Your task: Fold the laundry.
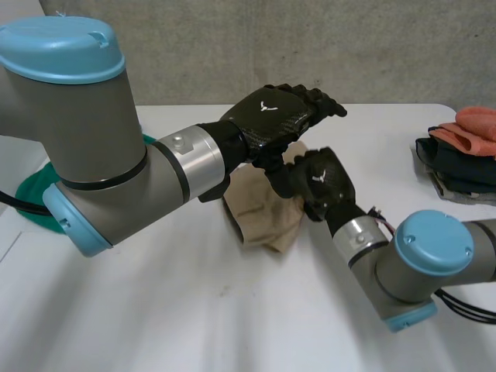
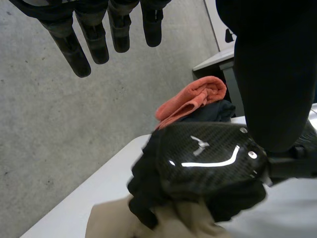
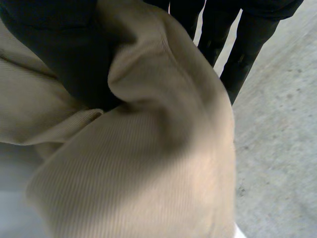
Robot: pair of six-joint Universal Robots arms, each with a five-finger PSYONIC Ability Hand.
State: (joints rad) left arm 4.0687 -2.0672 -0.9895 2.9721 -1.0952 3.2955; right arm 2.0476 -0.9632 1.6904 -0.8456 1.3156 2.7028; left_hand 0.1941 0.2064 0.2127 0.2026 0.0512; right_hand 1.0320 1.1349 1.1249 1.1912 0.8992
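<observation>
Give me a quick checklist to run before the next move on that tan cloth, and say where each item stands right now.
1. Grip: ok, the right hand has fingers and thumb curled into the tan cloth.
2. Second hand free: ok, the left hand hovers above the right hand, fingers straight, holding nothing.
3. Cloth laid flat: not ok, it hangs from the right hand, off the table.
4. Which corner or edge is held: cannot tell.
5. Clearance: ok, the stack of clothes lies apart, at the table's right side.
</observation>
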